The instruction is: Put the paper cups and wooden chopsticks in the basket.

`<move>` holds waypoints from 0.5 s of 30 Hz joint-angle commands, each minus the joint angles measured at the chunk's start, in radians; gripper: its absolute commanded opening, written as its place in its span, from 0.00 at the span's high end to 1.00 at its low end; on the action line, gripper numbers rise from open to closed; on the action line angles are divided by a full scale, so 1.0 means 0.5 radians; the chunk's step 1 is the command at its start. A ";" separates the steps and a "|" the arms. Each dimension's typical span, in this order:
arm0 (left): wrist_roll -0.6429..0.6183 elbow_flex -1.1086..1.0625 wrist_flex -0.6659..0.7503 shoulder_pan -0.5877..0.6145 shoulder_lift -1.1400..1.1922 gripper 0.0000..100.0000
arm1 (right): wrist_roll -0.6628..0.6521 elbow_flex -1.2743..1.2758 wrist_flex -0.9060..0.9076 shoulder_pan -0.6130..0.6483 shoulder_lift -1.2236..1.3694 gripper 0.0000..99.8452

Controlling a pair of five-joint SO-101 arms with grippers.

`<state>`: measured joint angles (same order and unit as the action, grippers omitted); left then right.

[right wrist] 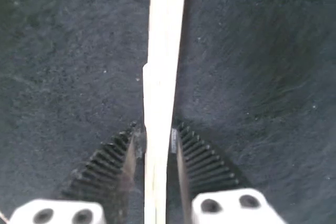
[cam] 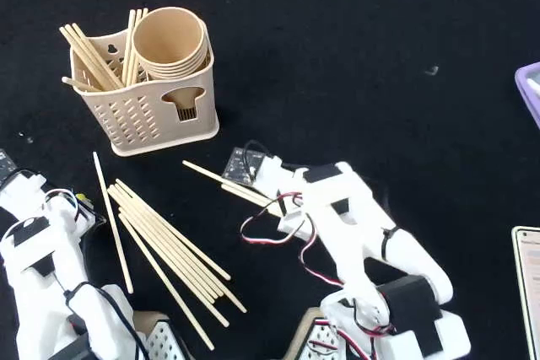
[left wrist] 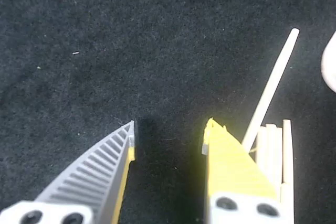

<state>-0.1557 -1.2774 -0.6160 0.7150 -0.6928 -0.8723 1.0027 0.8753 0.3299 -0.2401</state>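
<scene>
High view: at the far left the left arm (cam: 38, 276) runs off the bottom edge, and its claw is hard to pick out among white links and wires. The left wrist view shows it plainly: the left gripper (left wrist: 168, 129) hangs over the black cloth (left wrist: 105, 51), fingers apart, nothing between them. A single chopstick (left wrist: 270, 87) and the ends of the loose bundle (left wrist: 273, 142) lie just beside the yellow finger, which partly hides them.

From above, the basket (cam: 152, 120) stands at the upper left. It holds the stacked paper cups (cam: 169, 40) and several leaning chopsticks (cam: 89, 61).

Toward the middle, the right arm's own body covers the grip. The right wrist view shows the right gripper (right wrist: 157, 129) clamped on the held chopsticks (right wrist: 163, 51). Whether they rest on the cloth cannot be told.

A purple object (cam: 530, 90) is cut off at the right edge.
</scene>
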 commanded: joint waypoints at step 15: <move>0.000 0.075 0.015 0.011 -0.046 0.78 | -0.018 -0.130 0.209 -0.034 -0.041 0.99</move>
<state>-0.1557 -1.2774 -0.6160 0.7150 -0.6928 -0.8723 0.9720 0.9643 0.3253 -0.2447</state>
